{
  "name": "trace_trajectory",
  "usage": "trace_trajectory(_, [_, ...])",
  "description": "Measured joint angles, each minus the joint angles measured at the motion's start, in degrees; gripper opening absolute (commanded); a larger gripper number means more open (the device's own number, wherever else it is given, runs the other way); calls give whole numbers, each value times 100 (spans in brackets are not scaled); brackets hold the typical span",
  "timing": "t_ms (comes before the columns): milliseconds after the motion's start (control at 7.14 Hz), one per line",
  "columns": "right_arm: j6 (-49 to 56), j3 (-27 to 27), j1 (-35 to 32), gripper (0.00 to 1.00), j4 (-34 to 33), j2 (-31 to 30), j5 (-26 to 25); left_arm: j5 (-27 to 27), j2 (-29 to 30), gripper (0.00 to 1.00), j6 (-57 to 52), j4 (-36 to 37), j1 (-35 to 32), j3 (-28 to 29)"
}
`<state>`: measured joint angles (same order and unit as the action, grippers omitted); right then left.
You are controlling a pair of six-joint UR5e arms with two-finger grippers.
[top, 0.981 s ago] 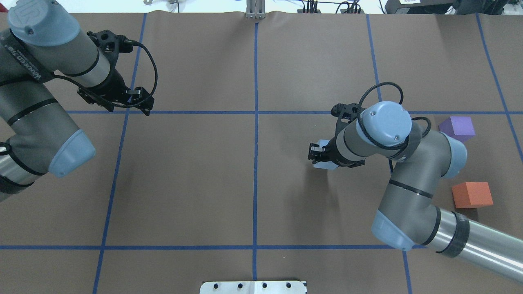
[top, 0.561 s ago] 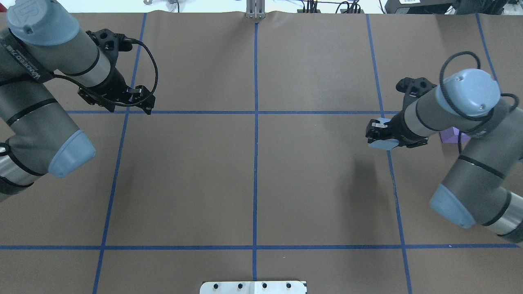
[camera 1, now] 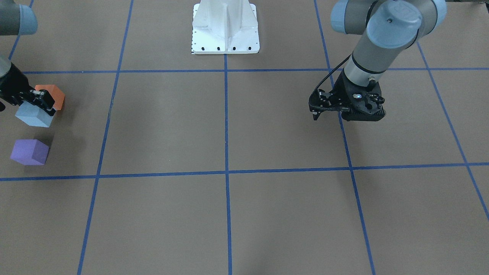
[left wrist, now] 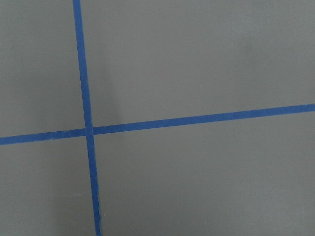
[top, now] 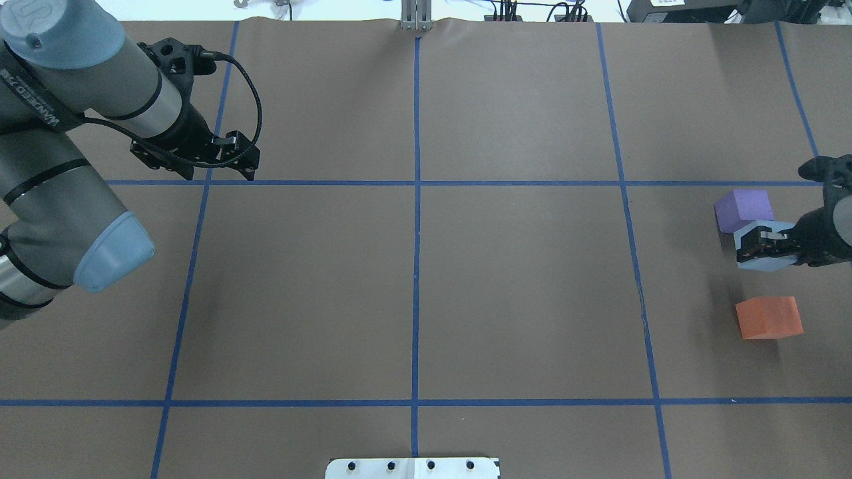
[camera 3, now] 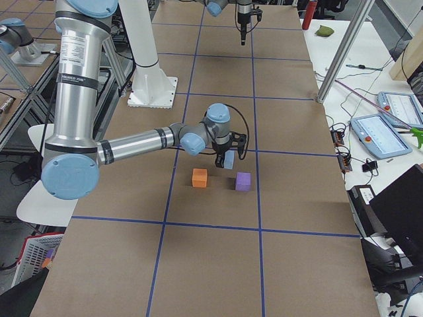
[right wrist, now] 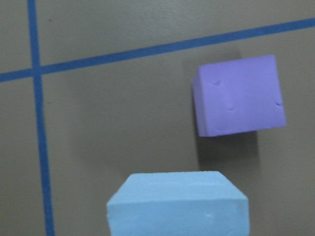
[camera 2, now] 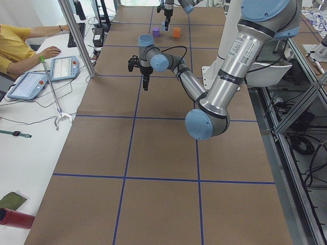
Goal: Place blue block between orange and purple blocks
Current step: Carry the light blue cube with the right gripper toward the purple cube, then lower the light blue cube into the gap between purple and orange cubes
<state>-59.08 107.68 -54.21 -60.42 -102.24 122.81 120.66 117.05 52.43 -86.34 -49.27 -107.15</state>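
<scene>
the brown table (top: 519, 279) carries a grid of blue tape lines (top: 416, 266). an orange block (top: 769, 317) and a purple block (top: 743, 207) rest on it, apart.

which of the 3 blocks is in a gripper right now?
The blue block: it is clamped between the fingers of the right gripper. The purple block and orange block lie free, one on each side of it.

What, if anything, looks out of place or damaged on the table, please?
Nothing major. The purple block shows a few small dents on one face; the orange block sits flat, and the right gripper holds the blue block.
</scene>
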Motion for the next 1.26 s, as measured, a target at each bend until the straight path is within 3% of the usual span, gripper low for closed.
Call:
trace_trajectory(701, [39,-810,-2,0,176,246,77,-41,-41,100,113,3,20,-86])
trace_trajectory(1261, [88,-976,70,0,186,378,84,-45,-42,100,118,3,23,-87])
